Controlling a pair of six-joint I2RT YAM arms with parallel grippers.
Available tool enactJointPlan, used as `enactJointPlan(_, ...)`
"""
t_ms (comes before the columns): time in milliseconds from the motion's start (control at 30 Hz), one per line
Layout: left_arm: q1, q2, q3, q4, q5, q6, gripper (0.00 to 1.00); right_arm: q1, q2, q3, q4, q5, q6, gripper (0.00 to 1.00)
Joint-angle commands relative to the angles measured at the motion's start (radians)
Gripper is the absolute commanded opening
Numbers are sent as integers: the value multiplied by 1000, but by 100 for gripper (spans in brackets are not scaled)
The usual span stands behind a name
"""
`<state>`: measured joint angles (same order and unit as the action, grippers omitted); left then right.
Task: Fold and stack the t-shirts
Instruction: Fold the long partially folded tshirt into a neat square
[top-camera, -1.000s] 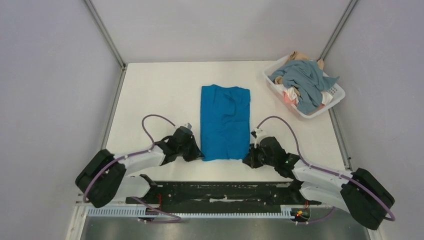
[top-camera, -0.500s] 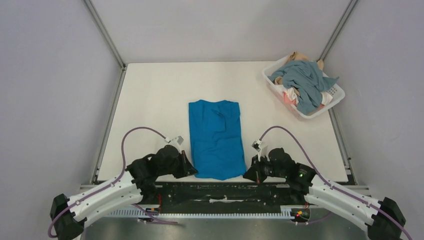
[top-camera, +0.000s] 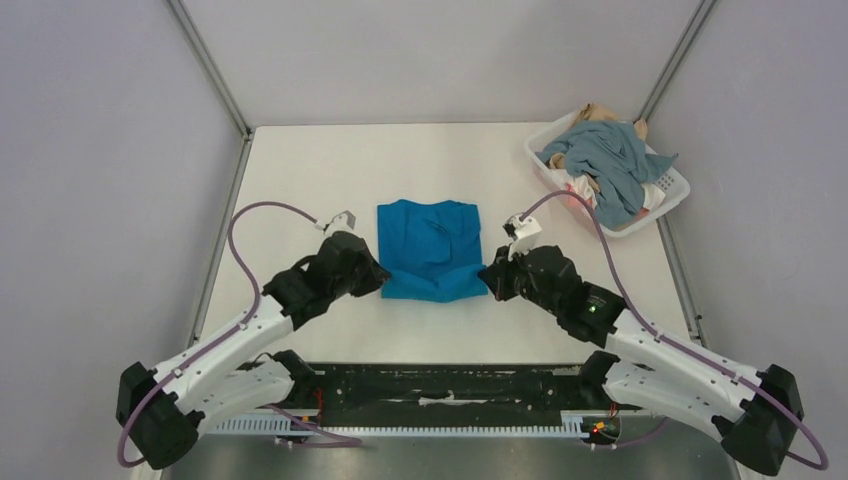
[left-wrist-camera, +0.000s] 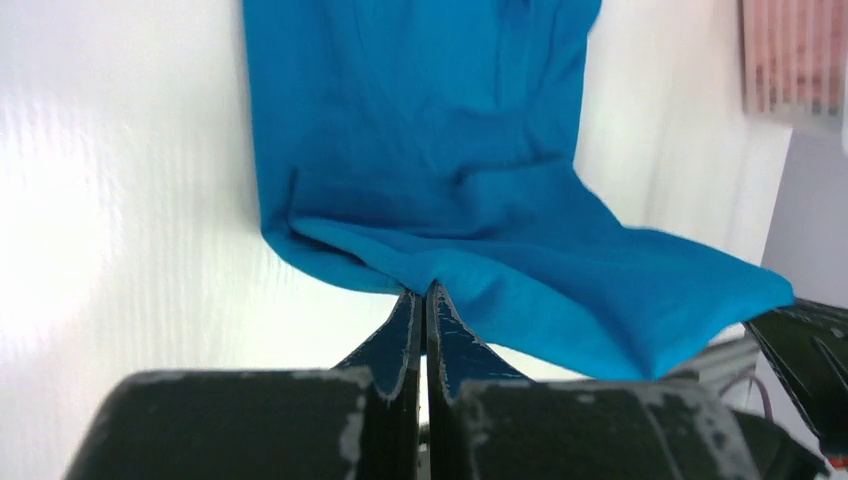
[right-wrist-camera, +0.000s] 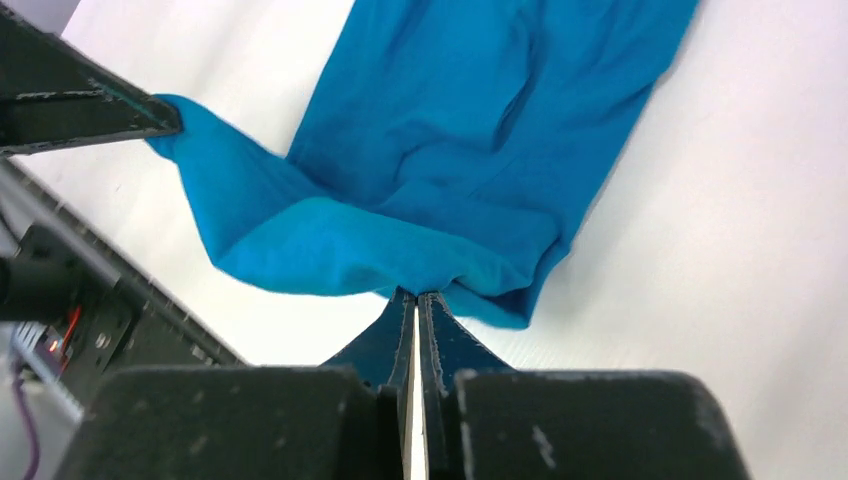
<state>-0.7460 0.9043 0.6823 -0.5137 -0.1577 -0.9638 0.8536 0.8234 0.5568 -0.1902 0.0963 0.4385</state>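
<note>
A bright blue t-shirt (top-camera: 430, 248) lies mid-table, its near end lifted and carried over its near half. My left gripper (top-camera: 378, 281) is shut on the near left corner of the shirt (left-wrist-camera: 440, 180). My right gripper (top-camera: 487, 281) is shut on the near right corner of the shirt (right-wrist-camera: 470, 130). The raised hem hangs between both grippers above the table. A dusty grey-blue t-shirt (top-camera: 610, 160) lies on top of other shirts, peach-pink, white and tan, in the basket.
A white slotted plastic basket (top-camera: 672, 188) stands at the far right corner, heaped with shirts. Grey walls and metal rails bound the white table (top-camera: 300, 180). A black rail (top-camera: 450, 385) runs along the near edge between the arm bases.
Both grippers first dragged the blue shirt toward the near edge, then lifted its near hem and carried it away from me over the shirt. The shirt now looks half as long.
</note>
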Motion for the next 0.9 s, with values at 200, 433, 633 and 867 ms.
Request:
enactJointPlan(200,235,247,194,156,54,192,2,-221,193,165,173,-45,-107,0)
enactJointPlan(433,332,436,303,200,110,218,2,-295,346,248,244,-69,-139,0)
enactJointPlan(633,391,553,386,206,93,251,2,-336,499,339,288,-43,-184,0)
enactJointPlan(867,433,736,489,224,149,275,2,-374,650,392,346,-62,-168,0)
